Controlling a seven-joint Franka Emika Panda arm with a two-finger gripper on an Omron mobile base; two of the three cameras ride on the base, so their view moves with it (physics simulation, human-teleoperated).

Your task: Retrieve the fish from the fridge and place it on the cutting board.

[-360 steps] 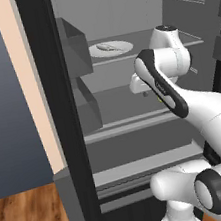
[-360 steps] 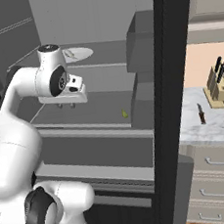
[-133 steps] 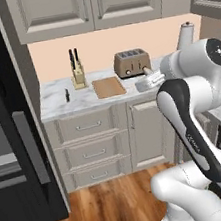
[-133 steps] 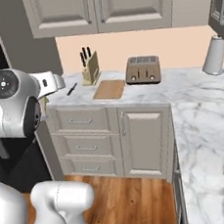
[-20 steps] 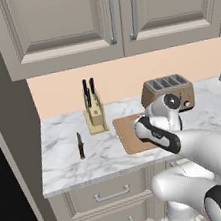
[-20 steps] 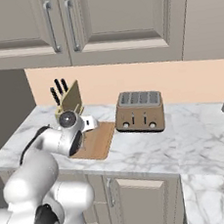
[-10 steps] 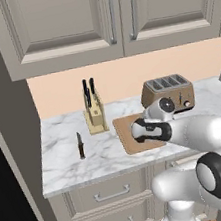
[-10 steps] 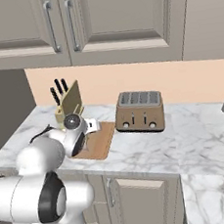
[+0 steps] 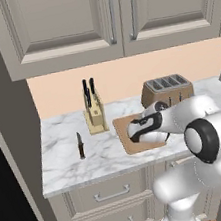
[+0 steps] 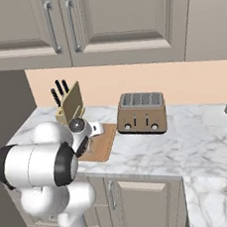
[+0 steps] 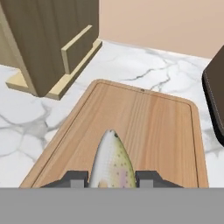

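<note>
The silvery-grey fish (image 11: 111, 161) pokes forward from between my fingertips, its head toward the middle of the cutting board (image 11: 151, 120). My gripper (image 11: 111, 180) is shut on the fish, just above the board's near end. In the left base view, the hand (image 9: 142, 129) hangs low over the light-brown cutting board (image 9: 122, 136) on the marble counter. In the right base view, the hand (image 10: 86, 132) covers part of the cutting board (image 10: 100, 148). The fridge (image 9: 9, 209) shows as a black strip at the far left.
A wooden knife block (image 9: 95, 113) (image 10: 69, 103) (image 11: 48, 39) stands just left of the board. A toaster (image 9: 166, 91) (image 10: 141, 113) sits behind and to the right. A dark-handled knife (image 9: 80, 145) lies on the counter further left. Upper cabinets hang overhead.
The hand has crept slightly left and lower over the board with the fish still held. The elbow has swung up into the foreground. The base stays put.
</note>
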